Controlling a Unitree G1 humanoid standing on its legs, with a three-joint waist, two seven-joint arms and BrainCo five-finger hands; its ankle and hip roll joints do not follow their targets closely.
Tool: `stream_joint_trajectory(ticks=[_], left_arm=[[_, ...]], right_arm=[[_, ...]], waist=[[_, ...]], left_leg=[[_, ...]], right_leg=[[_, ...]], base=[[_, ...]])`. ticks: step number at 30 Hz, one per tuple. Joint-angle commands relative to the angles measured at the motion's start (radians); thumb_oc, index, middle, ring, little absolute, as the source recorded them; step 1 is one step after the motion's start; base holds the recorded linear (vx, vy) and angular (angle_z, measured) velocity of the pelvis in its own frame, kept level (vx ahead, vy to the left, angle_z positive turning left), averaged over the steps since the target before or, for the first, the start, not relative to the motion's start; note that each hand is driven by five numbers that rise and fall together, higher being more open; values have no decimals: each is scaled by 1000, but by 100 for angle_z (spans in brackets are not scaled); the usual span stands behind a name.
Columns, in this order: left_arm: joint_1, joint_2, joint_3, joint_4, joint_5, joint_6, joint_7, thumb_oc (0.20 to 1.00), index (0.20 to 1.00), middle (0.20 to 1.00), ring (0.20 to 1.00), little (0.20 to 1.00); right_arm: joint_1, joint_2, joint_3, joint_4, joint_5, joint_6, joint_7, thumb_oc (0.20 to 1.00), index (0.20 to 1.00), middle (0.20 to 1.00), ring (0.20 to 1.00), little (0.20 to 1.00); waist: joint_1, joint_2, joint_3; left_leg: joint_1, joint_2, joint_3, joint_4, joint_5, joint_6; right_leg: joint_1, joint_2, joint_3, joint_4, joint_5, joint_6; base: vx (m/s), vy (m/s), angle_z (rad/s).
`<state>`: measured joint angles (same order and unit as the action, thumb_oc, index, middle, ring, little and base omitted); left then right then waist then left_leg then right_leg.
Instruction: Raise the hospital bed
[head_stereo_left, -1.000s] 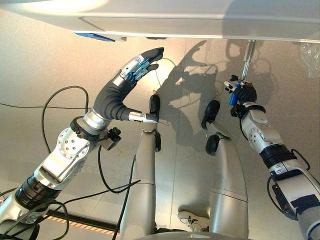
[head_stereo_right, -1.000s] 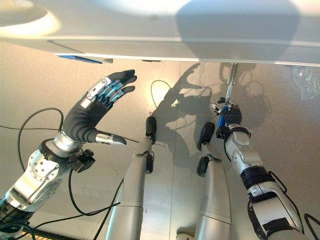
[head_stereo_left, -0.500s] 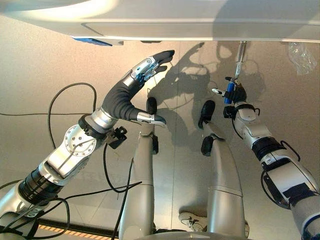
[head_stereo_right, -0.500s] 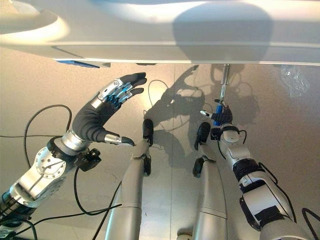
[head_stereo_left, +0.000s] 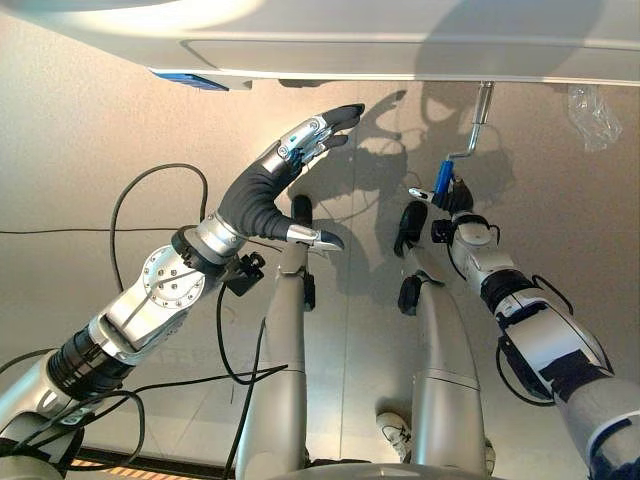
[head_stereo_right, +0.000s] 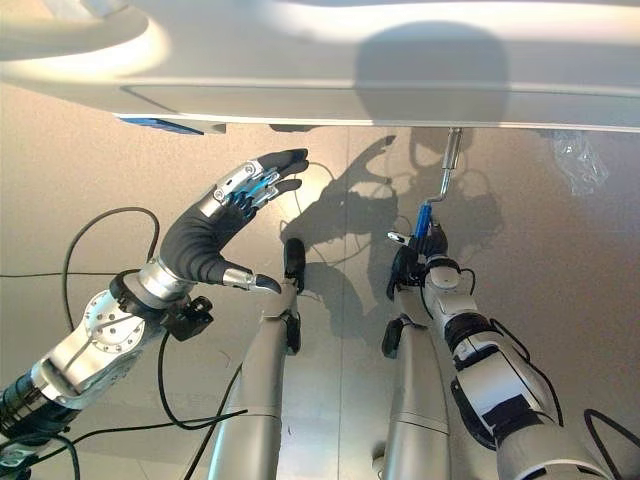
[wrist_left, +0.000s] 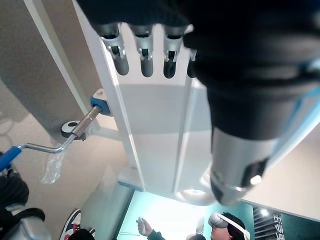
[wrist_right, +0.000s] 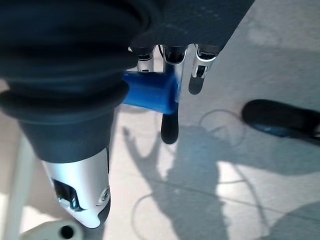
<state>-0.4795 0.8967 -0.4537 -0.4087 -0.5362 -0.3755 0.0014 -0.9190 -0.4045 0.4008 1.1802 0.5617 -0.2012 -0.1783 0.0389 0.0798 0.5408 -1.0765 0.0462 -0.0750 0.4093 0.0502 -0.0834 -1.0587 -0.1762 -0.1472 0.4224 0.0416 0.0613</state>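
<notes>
The hospital bed's white footboard (head_stereo_left: 400, 55) runs across the top of the eye views. A metal crank (head_stereo_left: 482, 105) hangs from its lower edge at the right and ends in a blue grip (head_stereo_left: 443, 180). My right hand (head_stereo_left: 457, 203) is opening around that grip, and in the right wrist view its fingers (wrist_right: 170, 125) curl over the blue grip (wrist_right: 150, 90). My left hand (head_stereo_left: 270, 180) hovers open below the footboard's middle, fingers straight, touching nothing. The left wrist view looks along the footboard (wrist_left: 150, 140) to the crank (wrist_left: 50, 146).
A clear plastic bag (head_stereo_left: 592, 108) lies on the floor at the far right, under the bed's edge. A blue fitting (head_stereo_left: 190, 80) sits under the footboard at the left. A person wearing a headset (wrist_left: 225, 227) stands beyond the bed. A white sneaker (head_stereo_left: 397, 432) shows near my legs.
My right hand has swung the blue grip round to the left of the crank's shaft. My left hand has moved a little to the right. The whole view has also shifted.
</notes>
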Motion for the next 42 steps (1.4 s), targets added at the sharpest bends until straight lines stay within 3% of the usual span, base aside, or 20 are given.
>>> stream_joint_trajectory(ticks=[1,14,27,33,35,36,42], left_arm=[[23,-37,18,-82,-15,-29,7,1000,1000,1000,1000,1000],[18,-68,11,-77,-28,-27,3,1000,1000,1000,1000,1000],[21,-85,10,-73,-57,-22,-6,1000,1000,1000,1000,1000],[15,-91,1,-72,-64,-15,-4,1000,1000,1000,1000,1000],[15,-91,3,-73,-63,-14,-3,1000,1000,1000,1000,1000],[14,-93,3,-72,-62,-13,-2,1000,1000,1000,1000,1000],[3,-118,4,-71,-58,-9,0,1000,1000,1000,1000,1000]], right_arm=[[12,5,-6,-18,16,-6,14,1000,1000,1000,1000,1000],[-71,-19,-40,60,102,1,20,1000,1000,1000,1000,1000],[-147,-24,-109,54,365,-32,50,1000,1000,1000,1000,1000],[-186,-31,-105,102,388,1,59,1000,1000,1000,1000,1000],[-191,-30,-102,112,384,6,61,733,733,733,733,733],[-193,-29,-101,120,380,10,61,200,200,200,200,200],[-189,-8,-98,158,350,29,68,200,200,200,200,200]], waist=[[19,10,-21],[32,30,-21],[42,33,-21],[51,42,-21],[52,43,-21],[53,44,-21],[62,57,-21]], left_leg=[[-1,-30,34,-57,29,-7],[-15,-33,34,-41,18,-1],[-5,-34,35,-44,15,-3],[-8,-36,32,-37,10,-1],[-10,-36,30,-35,10,-1],[-9,-37,29,-36,9,0],[-14,-38,28,-30,6,4]], right_leg=[[-3,-4,27,-15,4,84],[-17,-5,30,-2,-6,80],[-13,-6,28,4,-11,79],[-14,-8,26,12,-18,79],[-16,-8,27,13,-18,79],[-17,-7,27,13,-19,79],[-21,-9,26,23,-22,78]], base=[[0,0,0],[0,0,0],[0,0,0],[0,0,0],[0,0,0],[0,0,0],[0,0,0]])
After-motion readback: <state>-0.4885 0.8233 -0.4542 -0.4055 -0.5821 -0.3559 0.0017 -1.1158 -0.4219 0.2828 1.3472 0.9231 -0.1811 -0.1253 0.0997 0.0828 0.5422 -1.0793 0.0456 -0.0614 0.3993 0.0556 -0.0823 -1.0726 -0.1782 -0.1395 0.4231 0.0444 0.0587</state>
